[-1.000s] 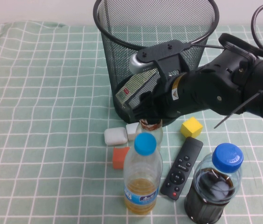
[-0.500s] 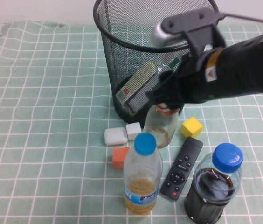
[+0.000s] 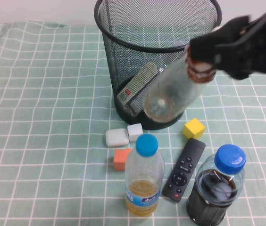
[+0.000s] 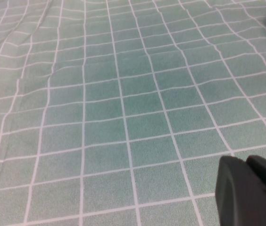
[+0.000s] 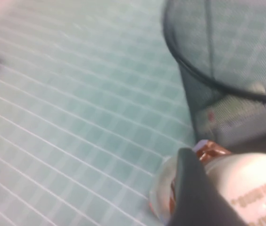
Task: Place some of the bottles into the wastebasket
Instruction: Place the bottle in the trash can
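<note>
Clear bottle (image 3: 170, 92) — neck up-right in right gripper (image 3: 203, 56), base down-left.

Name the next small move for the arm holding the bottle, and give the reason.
Probably carry it further up and back until it clears the rim. The right gripper is shut on the clear bottle at its neck, and the bottle hangs tilted in front of the wastebasket, its body below the rim. The left gripper is shut, low over bare cloth.
</note>
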